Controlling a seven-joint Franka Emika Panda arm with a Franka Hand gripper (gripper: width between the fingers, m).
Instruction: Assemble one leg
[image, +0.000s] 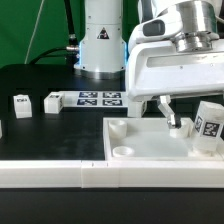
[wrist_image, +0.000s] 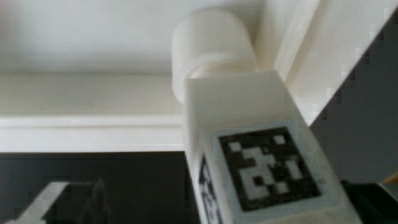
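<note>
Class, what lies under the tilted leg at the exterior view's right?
The white square panel lies under the leg. Whether the leg's lower end touches it cannot be seen: the leg itself covers that spot.

Panel rim (wrist_image: 317, 50) close beside leg (wrist_image: 246, 125)

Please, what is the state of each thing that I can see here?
panel: lying flat, visible sockets empty
pincer: low over the panel, open or shut unclear
leg: tilted, at the pincer, tag showing
loose white parts: several, lying apart, untouched
</note>
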